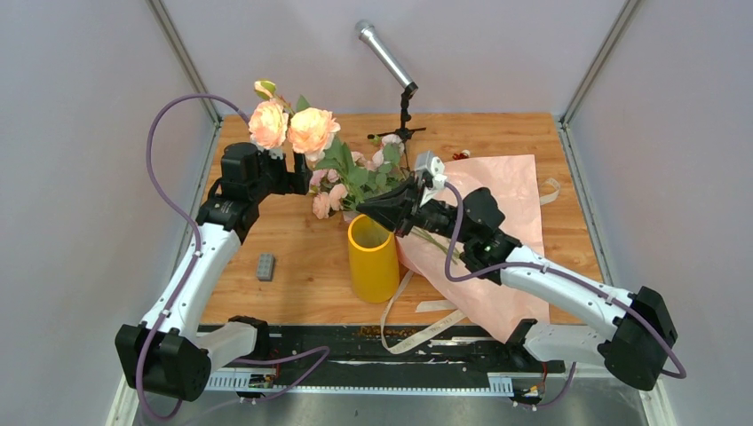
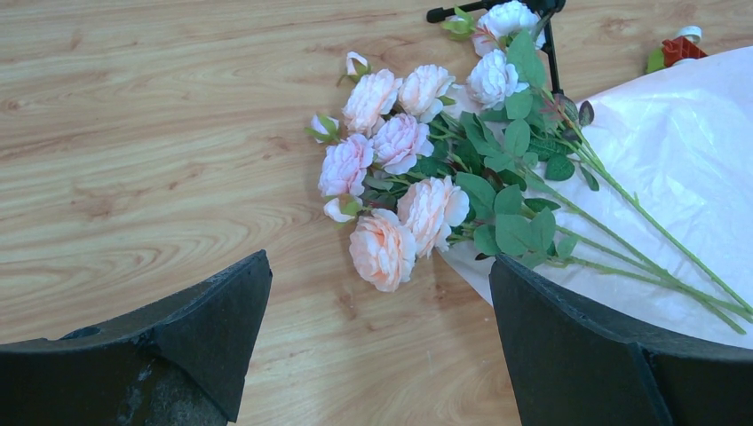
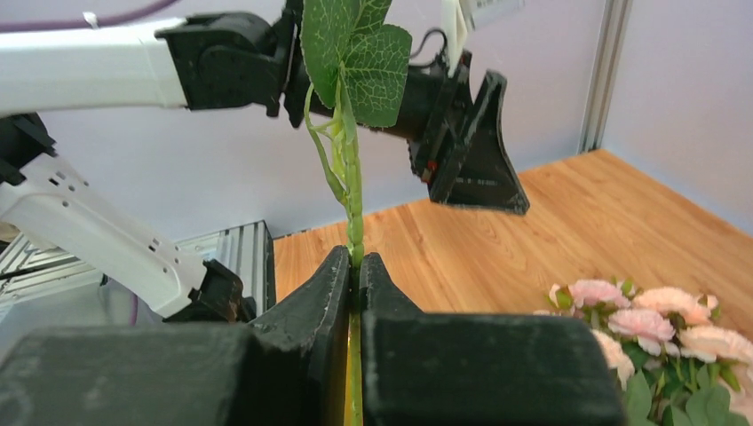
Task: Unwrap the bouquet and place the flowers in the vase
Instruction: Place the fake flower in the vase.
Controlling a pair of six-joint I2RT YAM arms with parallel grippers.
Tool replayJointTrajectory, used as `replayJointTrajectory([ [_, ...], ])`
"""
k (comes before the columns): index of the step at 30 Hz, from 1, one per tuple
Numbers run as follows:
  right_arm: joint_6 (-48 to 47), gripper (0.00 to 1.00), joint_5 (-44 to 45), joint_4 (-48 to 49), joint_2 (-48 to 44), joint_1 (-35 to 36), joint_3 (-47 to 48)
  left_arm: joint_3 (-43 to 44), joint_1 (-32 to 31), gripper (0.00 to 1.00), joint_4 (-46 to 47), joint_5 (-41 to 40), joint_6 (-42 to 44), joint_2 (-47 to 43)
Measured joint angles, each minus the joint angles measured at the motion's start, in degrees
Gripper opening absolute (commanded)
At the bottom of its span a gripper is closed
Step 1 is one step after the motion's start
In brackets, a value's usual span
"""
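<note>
Top: right gripper clenched on rose sprig, held over yellow vase.
Left wrist: left gripper spread wide, empty; other flowers lie on table, stems across pink paper.
Right wrist: jaws pinch green stem tight.

A light wooden desk with clear grain stands inside an enclosure of plain pale grey walls, with silver metal posts rising at its far corners, all under soft, even light with faint shadows.
</note>
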Motion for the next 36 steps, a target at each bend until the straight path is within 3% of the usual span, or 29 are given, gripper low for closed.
replayJointTrajectory([
  [8, 0.0, 0.0, 1.2, -1.2, -2.0, 0.0, -5.3, -0.2, 0.0, 1.0, 0.0, -0.2, 0.0, -0.4],
  [16, -0.1, 0.21, 1.3, -3.4, -2.5, 0.0, -6.1, -0.3, 0.0, 1.0, 0.0, -0.3, 0.0, -0.4],
  [28, -0.4, 0.3, 1.3, -9.0, -4.1, 0.0, -6.1, -0.4, 0.0, 1.0, 0.0, -0.7, 0.0, -0.4],
  [36, -1.0, 0.46, 1.6, -13.4, -6.8, 0.0, -5.1, -0.4, 0.0, 1.0, 0.0, -1.1, 0.0, -0.4],
])
